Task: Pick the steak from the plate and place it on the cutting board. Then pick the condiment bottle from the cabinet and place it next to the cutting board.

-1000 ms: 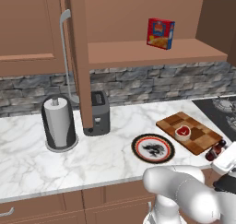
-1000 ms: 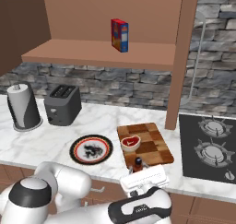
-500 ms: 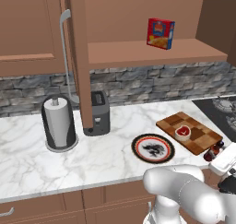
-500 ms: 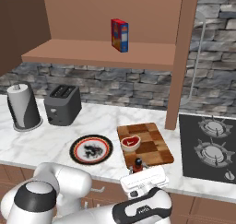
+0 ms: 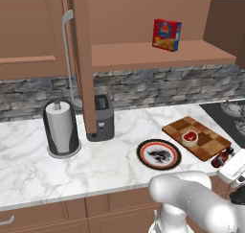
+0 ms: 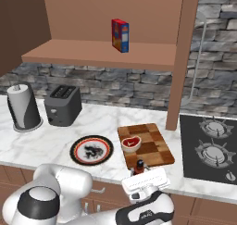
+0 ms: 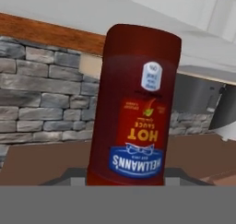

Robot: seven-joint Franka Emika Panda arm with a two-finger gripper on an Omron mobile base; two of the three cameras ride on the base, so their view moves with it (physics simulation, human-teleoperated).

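My gripper is shut on the dark red condiment bottle, low over the counter's front edge, just in front of the cutting board. From the right the bottle stands upright with the gripper below it. In the hand view the bottle stands close up with its hot-sauce label upside down. The steak lies on the checkered board. Left of the board sits the plate, bare. The cabinet hangs open above.
A red and yellow box stands on the cabinet shelf. A toaster and a paper towel roll stand at the back left of the marble counter. A black stove lies right of the board. The cabinet door's silver handle hangs down.
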